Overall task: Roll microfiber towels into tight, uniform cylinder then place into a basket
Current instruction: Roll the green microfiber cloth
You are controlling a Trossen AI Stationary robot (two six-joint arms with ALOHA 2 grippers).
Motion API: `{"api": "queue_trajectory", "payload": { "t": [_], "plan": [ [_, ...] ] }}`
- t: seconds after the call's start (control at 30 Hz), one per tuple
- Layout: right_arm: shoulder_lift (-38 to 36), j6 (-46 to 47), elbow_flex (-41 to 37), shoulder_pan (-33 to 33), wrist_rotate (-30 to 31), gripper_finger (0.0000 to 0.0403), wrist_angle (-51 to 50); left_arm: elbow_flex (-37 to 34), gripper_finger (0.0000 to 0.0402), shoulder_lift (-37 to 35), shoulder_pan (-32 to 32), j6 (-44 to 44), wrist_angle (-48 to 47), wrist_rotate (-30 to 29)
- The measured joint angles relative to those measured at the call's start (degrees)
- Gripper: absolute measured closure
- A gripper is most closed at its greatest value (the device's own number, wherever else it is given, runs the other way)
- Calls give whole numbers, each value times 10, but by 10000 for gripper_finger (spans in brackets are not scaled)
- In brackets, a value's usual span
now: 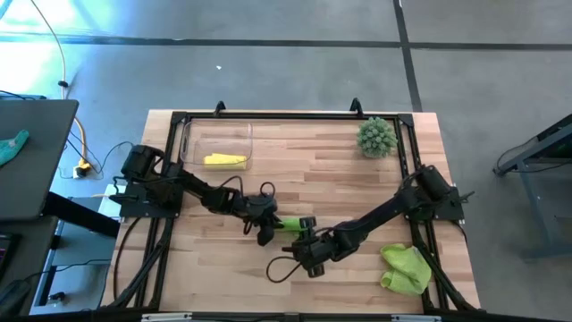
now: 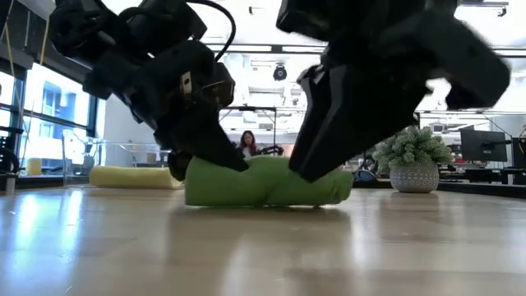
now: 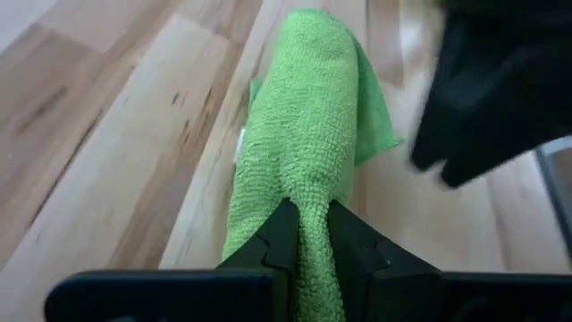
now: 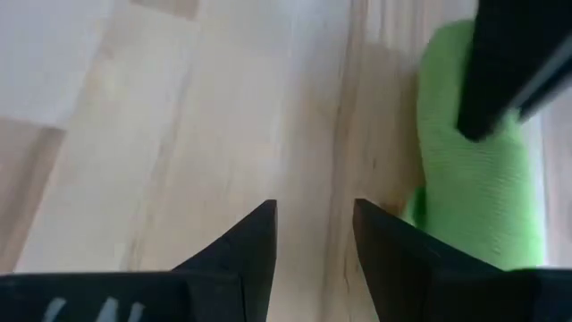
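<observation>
Rolled towel: 1 light green towel [image 2: 267, 182] lies as a roll on the wooden table [image 1: 357, 188], near the middle of the front half, between the 2 grippers.
Left gripper: the left gripper [image 3: 307, 234] is at one end of the green roll, its jaws clenched on a pinch of the cloth; in the left wrist view the fabric is squeezed thin between the 2 dark fingers.
Right gripper: the right gripper [image 4: 315, 234] is at the roll's other end, jaws parted with only bare wood between them; the roll lies just beside one finger, grasping nothing.
Yellow towel: 1 pale yellow towel [image 1: 224, 160], rolled, lies inside the basket.
Basket: the clear basket [image 1: 189, 143] stands at the table's back left part, well apart from the grippers.
Loose towel: 1 more light green towel [image 1: 404, 267] lies crumpled near the front right corner.
Plant: 1 spiky green plant [image 1: 376, 136] stands at the back right.
Room: a person [image 2: 246, 143] sits far behind the table.
</observation>
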Motion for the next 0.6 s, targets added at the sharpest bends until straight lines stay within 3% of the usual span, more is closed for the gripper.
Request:
{"api": "queue_trajectory", "payload": {
  "t": [0.23, 0.6],
  "plan": [
    [9, 50, -34, -6, 45, 261, -43, 0, 376, -1, -4, 3, 22, 44],
    [-7, 103, -36, 2, 93, 261, -191, 1, 376, -1, -6, 18, 21, 40]
  ]
}}
